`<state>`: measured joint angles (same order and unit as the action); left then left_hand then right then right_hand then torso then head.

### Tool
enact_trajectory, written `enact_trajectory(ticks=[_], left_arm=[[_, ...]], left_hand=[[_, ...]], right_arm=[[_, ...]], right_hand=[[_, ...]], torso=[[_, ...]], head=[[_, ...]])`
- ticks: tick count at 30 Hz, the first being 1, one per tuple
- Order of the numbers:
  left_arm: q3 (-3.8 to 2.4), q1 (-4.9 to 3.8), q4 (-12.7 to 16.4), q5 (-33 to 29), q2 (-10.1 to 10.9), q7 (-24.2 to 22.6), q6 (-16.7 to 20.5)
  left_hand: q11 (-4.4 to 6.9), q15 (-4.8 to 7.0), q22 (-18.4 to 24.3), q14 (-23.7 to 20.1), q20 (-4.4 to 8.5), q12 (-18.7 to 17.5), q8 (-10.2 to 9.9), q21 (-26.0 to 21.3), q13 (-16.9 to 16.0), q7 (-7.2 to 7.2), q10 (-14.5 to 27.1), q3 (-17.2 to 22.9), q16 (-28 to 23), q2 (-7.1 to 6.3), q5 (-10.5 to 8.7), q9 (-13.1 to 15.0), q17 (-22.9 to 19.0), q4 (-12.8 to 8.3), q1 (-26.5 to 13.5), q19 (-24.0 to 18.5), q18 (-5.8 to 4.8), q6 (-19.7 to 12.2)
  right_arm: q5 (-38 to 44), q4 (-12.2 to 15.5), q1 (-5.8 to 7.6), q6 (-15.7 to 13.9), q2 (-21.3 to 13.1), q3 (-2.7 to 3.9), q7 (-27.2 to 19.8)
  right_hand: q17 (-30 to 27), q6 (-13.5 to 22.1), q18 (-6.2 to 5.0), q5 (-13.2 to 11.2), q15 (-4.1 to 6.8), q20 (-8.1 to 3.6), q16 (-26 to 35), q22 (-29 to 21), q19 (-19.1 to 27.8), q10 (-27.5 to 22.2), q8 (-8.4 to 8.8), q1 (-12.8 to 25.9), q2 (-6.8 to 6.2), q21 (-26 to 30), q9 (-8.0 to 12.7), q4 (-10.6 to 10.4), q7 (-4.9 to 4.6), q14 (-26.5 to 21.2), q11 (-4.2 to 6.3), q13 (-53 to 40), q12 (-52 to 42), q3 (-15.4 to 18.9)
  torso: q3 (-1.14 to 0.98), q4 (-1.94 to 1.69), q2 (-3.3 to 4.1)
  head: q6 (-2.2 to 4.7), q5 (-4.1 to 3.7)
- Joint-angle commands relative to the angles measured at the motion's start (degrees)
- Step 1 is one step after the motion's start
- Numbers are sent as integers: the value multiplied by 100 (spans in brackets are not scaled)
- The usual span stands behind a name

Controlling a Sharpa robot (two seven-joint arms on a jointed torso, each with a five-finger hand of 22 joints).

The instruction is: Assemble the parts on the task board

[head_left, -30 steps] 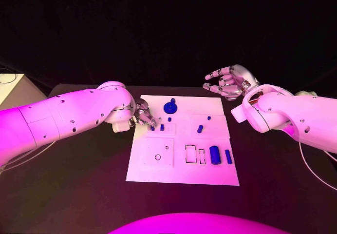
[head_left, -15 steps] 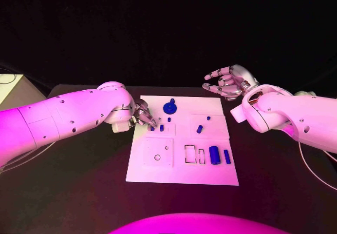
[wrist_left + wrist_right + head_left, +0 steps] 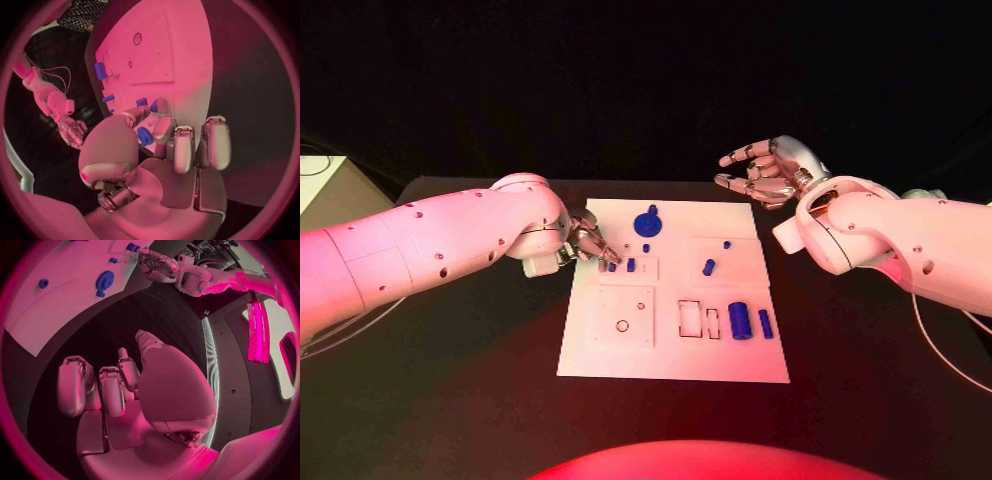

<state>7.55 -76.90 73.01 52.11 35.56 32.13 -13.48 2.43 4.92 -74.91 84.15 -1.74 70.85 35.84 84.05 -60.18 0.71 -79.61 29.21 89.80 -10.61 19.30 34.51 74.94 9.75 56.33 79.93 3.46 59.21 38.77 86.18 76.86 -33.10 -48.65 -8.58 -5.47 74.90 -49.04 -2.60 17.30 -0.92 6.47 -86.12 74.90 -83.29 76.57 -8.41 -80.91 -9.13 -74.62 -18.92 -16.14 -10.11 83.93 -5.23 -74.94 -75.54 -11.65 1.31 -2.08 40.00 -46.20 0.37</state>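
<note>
The white task board [image 3: 672, 350] lies in the middle of the black table. My left hand [image 3: 589, 243] is low over the board's far left edge. It holds nothing between thumb and a finger. Two short blue pegs [image 3: 630, 264] stand just beside its fingertips. A round blue part with a knob [image 3: 648, 221] sits near the far edge, and a blue peg [image 3: 708, 266] stands mid-board. A thick blue cylinder [image 3: 740, 320] and a thin one [image 3: 764, 322] lie at the right. My right hand [image 3: 769, 170] hovers beyond the far right corner, fingers apart, holding nothing.
Rectangular slots [image 3: 689, 317] and a small round hole [image 3: 622, 325] show in the board's near half. A pale box [image 3: 322, 180] stands at the table's far left. Bare black table [image 3: 459, 380] surrounds the board on all sides.
</note>
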Motion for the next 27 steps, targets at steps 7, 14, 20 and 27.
enact_trajectory(ticks=[7, 14, 20, 27], left_arm=[[-165, 7, 161, -189, 157, -185, 484], [-259, 7, 229, -421, 224, -367, 690], [-323, 8, 306, -575, 290, -785, 907], [-323, 46, 389, -168, 266, -2326, 1684]], left_hand=[[-104, -42, 42, 526, -27, -551, 69, -127, 837, 190, 541, -617, -81, -200, -631, -40, 1314, 636, 74, -134, 20, -379], [-141, -74, 202, 498, -55, -682, 128, -216, 1069, 228, 707, -858, -133, -214, -785, -60, 1220, 696, 113, -257, 57, -510], [-199, -125, 435, 430, -96, -863, 169, -352, 1383, 289, 961, -1016, -244, -112, -777, -101, 1023, 686, 278, -446, 110, -690], [-650, -542, 2573, -686, -432, -2118, -173, -1778, 2702, 785, 2682, -372, -1482, -82, -690, -437, -888, 199, 1994, -2320, 546, -1730]], right_arm=[[23, -20, -13, 35, -1, 1, -62], [20, -39, -21, 30, 3, 1, -67], [17, -43, -27, 32, 1, 1, -70], [15, -41, -30, 17, -13, 1, -81]], right_hand=[[706, -14, -96, 20, 43, -16, 16, 484, 9, 13, -27, 11, -33, 22, 6, -1, 14, 394, 27, -69, -3, -28], [700, -12, -98, 21, 43, -16, 20, 478, 13, 9, -27, 17, -35, 32, 7, -4, 14, 393, 27, -65, 1, -31], [700, -12, -98, 21, 43, -16, 20, 478, 13, 9, -27, 17, -35, 32, 7, -4, 14, 393, 27, -65, 1, -31], [697, -9, -101, 21, 43, -17, 22, 468, 18, 8, -27, 26, -35, 48, 8, -8, 13, 392, 27, -63, 2, -36]], torso=[[4, 1, -2], [-3, -6, 0], [0, -4, 7], [-6, -16, 8]], head=[[26, -31], [33, -42], [58, -67], [108, -104]])
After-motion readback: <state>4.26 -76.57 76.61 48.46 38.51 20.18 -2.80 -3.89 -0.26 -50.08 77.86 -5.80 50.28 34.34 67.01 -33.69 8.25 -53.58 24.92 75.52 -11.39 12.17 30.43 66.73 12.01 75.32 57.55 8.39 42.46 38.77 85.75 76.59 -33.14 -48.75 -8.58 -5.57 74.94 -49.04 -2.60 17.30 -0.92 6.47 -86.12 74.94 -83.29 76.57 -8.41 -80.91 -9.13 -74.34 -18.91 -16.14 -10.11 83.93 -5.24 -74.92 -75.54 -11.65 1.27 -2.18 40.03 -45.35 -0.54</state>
